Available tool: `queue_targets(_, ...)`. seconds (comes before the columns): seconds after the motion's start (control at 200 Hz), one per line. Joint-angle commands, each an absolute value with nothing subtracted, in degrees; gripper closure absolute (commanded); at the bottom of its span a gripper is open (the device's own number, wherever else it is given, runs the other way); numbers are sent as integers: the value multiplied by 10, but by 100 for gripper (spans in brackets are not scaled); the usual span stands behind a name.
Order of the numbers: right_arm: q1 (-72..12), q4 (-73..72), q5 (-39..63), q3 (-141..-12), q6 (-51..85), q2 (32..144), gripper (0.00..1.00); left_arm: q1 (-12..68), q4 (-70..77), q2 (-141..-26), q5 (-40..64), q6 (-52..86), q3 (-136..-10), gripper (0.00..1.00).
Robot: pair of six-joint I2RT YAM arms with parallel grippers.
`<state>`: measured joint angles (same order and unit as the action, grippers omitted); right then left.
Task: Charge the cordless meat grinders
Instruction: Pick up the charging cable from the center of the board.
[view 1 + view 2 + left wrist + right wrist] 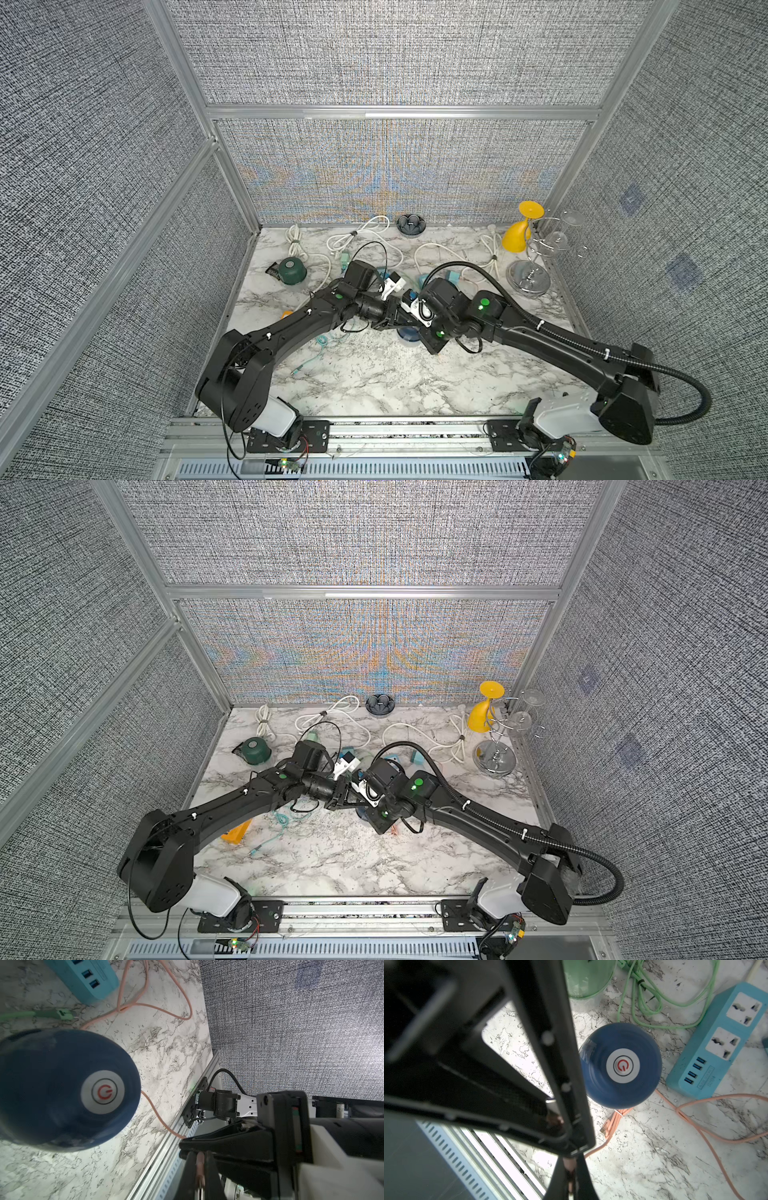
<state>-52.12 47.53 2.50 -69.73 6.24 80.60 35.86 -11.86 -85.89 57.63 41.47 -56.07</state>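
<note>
Both arms met at ctr frame in both top views, wrists nearly touching. The left gripper [200, 1157] was clamped tight on the plug end of the peach cable [155, 1008]. In the right wrist view a silver USB tip stuck out between its fingers. The right gripper [571, 1165] was pinched closed on the same cable, right beside the left's grip. Whether it had the plug body or the cord was hard to say, as the view was too blurred. The rest of the cable lay slack on the marble table [374, 374], w/ a tied bundle just beside the navy grinder [620, 1066].

That grinder stood upright under the meeting grippers, mostly hidden by them in the top views. A blue power strip [716, 1043] lay near it, not touching. The mint grinder [588, 978] showed at the top edge of the right wrist view, next to a green cord [654, 1001]. The dark green grinder [292, 271] sat well apart, left of ctr.
</note>
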Motion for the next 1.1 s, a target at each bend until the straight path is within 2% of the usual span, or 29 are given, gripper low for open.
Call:
queue_targets(0.0, -521, 467, 28, -690, 62, 795, 70, 358, -110, -855, 577, 411, -562, 100)
queue_targets(0.08, -520, 453, 30, -676, 62, 775, 47, 358, -112, -854, 579, 410, -562, 100)
queue_targets(0.11, -519, 452, 28, -674, 62, 769, 35, 358, -114, -853, 581, 409, -561, 100)
queue_targets(0.115, -519, 452, 29, -673, 61, 768, 32, 358, -114, -852, 581, 409, -561, 100)
queue_targets(0.13, -519, 452, 28, -673, 61, 766, 9, 358, -115, -851, 580, 408, -561, 100)
queue_targets(0.135, -519, 452, 29, -672, 60, 765, 5, 358, -116, -851, 581, 408, -561, 100)
queue_targets(0.155, -518, 452, 29, -672, 58, 762, 1, 357, -116, -850, 581, 407, -561, 100)
queue_targets(0.46, -513, 464, -12, -646, 51, 731, 1, 349, -124, -849, 582, 400, -559, 100)
queue_targets(0.525, -512, 454, -18, -638, 50, 725, 7, 348, -125, -851, 583, 399, -561, 100)
queue_targets(0.58, -511, 439, -24, -633, 59, 718, 8, 348, -127, -852, 584, 399, -564, 100)
queue_targets(0.63, -510, 428, -24, -630, 74, 718, 19, 347, -129, -852, 585, 397, -565, 100)
queue_targets(0.675, -510, 441, -43, -643, 96, 727, 48, 346, -133, -851, 585, 397, -567, 100)
queue_targets(0.7, -509, 452, -47, -653, 100, 736, 55, 346, -134, -851, 585, 396, -568, 100)
queue_targets(0.74, -510, 477, -43, -674, 92, 751, 51, 346, -136, -851, 585, 395, -568, 100)
queue_targets(0.801, -517, 496, -57, -689, 89, 762, 19, 346, -137, -851, 585, 395, -568, 100)
queue_targets(0.836, -521, 488, -55, -684, 82, 757, 3, 345, -138, -851, 584, 395, -567, 100)
queue_targets(0.846, -522, 486, -54, -682, 80, 755, 1, 345, -138, -850, 584, 395, -568, 100)
queue_targets(1.016, -523, 449, -3, -662, 53, 727, 1, 345, -142, -847, 584, 395, -567, 100)
queue_targets(1.041, -523, 443, 1, -659, 50, 725, 6, 346, -142, -847, 584, 395, -567, 100)
queue_targets(1.096, -523, 439, 10, -661, 43, 728, 28, 346, -142, -846, 586, 394, -567, 100)
